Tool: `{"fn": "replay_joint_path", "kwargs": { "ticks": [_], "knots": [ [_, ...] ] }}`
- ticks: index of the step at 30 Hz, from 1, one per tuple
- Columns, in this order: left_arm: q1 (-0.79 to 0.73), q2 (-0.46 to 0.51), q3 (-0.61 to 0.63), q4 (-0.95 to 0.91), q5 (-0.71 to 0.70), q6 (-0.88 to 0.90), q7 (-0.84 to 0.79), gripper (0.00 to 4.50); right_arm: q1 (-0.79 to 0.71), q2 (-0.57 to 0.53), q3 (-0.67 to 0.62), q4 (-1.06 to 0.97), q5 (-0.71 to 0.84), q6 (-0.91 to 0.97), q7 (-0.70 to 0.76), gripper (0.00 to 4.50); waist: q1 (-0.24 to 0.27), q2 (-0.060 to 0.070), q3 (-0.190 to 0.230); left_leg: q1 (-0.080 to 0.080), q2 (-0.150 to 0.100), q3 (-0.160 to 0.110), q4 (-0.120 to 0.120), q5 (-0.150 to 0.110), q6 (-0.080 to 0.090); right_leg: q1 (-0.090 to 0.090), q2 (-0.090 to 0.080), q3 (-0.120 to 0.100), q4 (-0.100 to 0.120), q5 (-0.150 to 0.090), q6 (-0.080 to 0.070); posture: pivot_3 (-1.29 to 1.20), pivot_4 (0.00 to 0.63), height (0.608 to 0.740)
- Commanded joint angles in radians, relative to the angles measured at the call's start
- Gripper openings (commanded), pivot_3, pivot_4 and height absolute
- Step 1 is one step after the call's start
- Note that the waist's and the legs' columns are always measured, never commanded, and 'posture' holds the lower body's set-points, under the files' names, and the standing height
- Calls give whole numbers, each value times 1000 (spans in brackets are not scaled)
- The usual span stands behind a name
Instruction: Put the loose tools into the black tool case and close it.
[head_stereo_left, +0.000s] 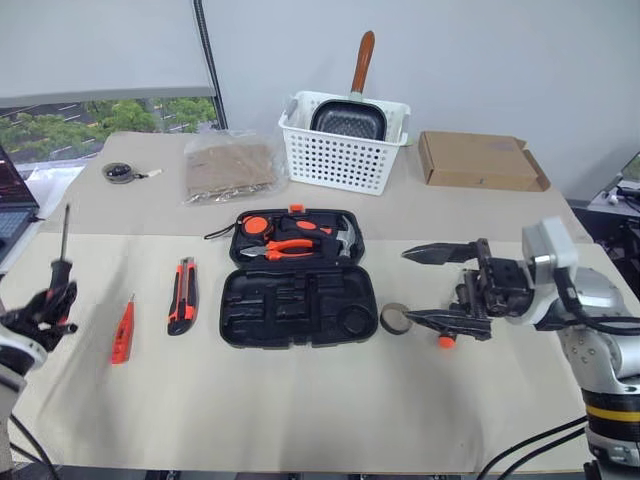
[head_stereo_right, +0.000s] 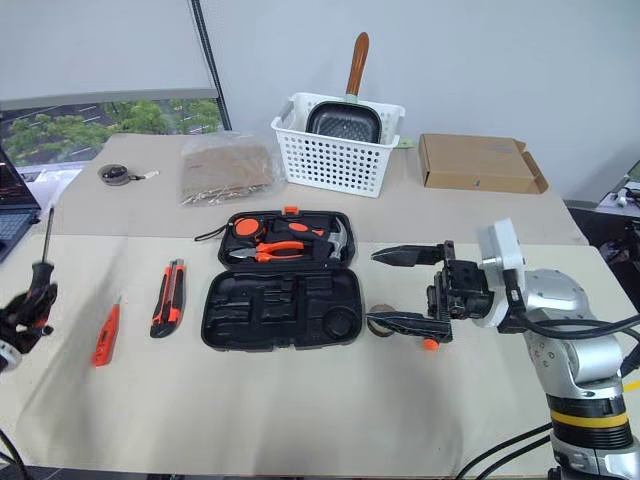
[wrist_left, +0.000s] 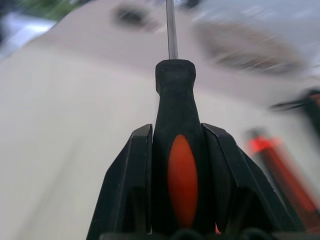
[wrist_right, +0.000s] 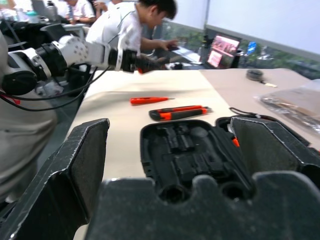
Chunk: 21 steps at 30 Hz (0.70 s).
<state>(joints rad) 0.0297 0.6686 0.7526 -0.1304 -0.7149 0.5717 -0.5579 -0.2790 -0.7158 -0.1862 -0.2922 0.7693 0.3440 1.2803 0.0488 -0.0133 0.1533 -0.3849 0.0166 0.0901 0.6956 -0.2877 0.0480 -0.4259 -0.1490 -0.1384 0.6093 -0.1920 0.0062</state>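
Gripping 1 screwdriver (head_stereo_left: 60, 262) at the table's left edge, the left tool (head_stereo_left: 48, 305); right tool (head_stereo_left: 425, 287) gapes beside the case (head_stereo_left: 297, 305).

Office-like lab: paper-covered table (head_stereo_left: 300, 400), open laptop (wrist_right: 223, 50), seated people (wrist_right: 132, 25) at desks, window (head_stereo_left: 100, 120) onto trees.

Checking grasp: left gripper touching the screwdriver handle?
Touching. Left wrist view shows both fingers pressed against the screwdriver handle, no gap; left gripper holds it.
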Motion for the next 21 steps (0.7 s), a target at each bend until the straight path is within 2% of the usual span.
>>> {"fn": "replay_joint_path", "kwargs": {
  "ticks": [1,4,6,8,12,15,21],
  "knots": [
    [-47,56,-125,-112,5,-41,-109,981,19,-7,-57,-33,19,-23,-17,4500,0,0,0,0,0,1,0,0,0,0,1,0,0,0,0,0,150,700],
    [-88,127,-302,-129,60,-72,-262,981,49,-5,-93,-44,27,-21,-52,4500,-4,1,0,1,-1,3,0,0,0,1,3,1,1,0,0,0,150,700],
    [-156,181,-475,-77,172,-163,-386,981,83,-13,-128,-52,19,-24,-71,4500,-6,2,1,1,-1,3,0,1,-1,0,4,0,1,0,0,0,150,700],
    [-227,204,-588,1,257,-259,-479,981,121,-21,-160,-56,12,-28,-82,4500,-6,3,1,0,-1,5,-1,1,-1,0,5,-1,1,-2,3,0,150,700],
    [-371,204,-742,188,380,-435,-644,981,200,-34,-203,-70,-18,-55,-86,4500,-9,3,1,0,0,5,-1,1,1,0,7,-1,1,-2,3,0,150,700],
    [-489,196,-852,330,495,-550,-726,981,237,-32,-218,-102,-28,-64,-115,4500,-12,4,1,0,1,5,-1,4,10,-2,8,0,1,-2,3,0,150,700],
    [-637,135,-923,509,572,-650,-772,981,285,-28,-244,-145,-30,-77,-151,4500,-9,3,1,-1,1,5,0,2,15,-1,8,1,1,-2,3,0,150,700]
  ]
}}
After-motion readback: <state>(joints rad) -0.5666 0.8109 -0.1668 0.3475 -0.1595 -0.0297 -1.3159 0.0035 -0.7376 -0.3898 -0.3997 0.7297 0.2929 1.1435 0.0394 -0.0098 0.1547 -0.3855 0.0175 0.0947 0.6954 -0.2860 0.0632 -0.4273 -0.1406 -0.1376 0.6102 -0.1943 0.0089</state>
